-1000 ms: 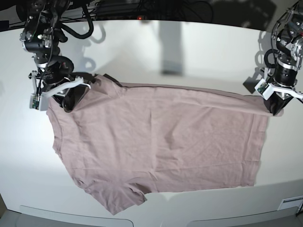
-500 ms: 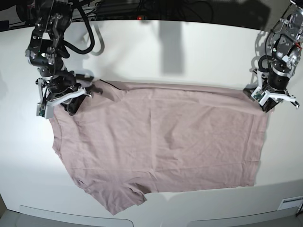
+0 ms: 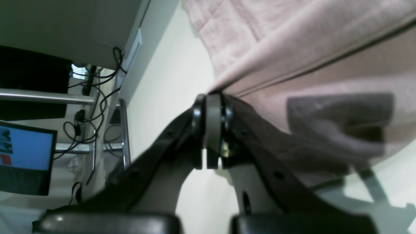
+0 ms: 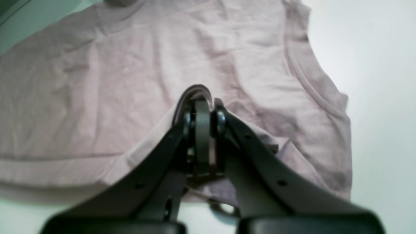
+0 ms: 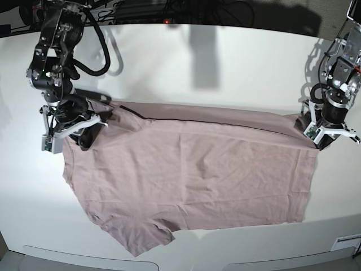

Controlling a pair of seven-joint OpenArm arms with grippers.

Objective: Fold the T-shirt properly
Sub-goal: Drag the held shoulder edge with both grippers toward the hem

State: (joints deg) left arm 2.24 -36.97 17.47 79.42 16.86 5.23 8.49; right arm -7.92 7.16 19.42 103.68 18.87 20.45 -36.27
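The T-shirt [image 5: 192, 175] lies spread on the white table [image 5: 225, 68] (cables and a monitor [image 3: 24, 159] beyond its edge); the left gripper [image 5: 322, 138] and right gripper [image 5: 76, 132] each pinch its far edge.

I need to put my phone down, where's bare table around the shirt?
The white table is bare behind the T-shirt, between the two arms, and in a narrow strip along its front edge. It is crowded at the shirt's far corners, where the left gripper and right gripper pinch it.
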